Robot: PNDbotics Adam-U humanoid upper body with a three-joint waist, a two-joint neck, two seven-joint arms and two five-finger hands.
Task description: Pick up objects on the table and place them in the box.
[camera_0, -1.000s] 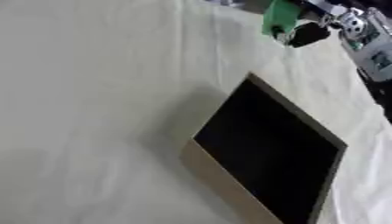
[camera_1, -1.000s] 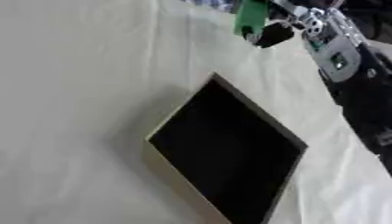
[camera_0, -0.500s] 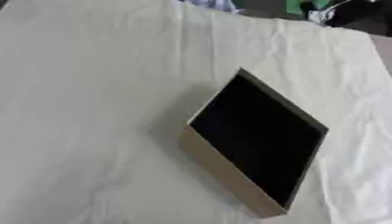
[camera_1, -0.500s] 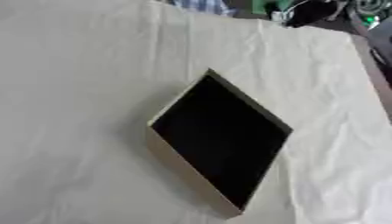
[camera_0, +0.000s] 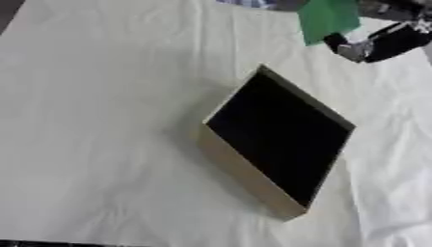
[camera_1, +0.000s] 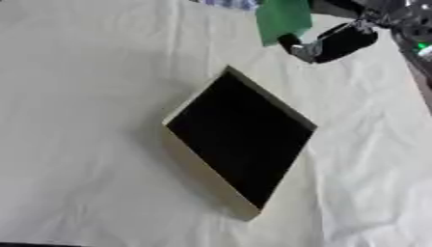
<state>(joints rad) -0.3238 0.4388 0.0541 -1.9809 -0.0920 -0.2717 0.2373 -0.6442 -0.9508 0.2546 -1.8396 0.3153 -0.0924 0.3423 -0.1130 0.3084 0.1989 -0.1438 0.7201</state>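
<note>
Right hand was back at upper right, nearer the box than 0.5 s ago, fingers pinching a green block; drop came next, likely.

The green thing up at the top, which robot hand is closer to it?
Right. The right hand is at the top right with the green block against its fingers, above the box. The left hand shows in neither view.
</note>
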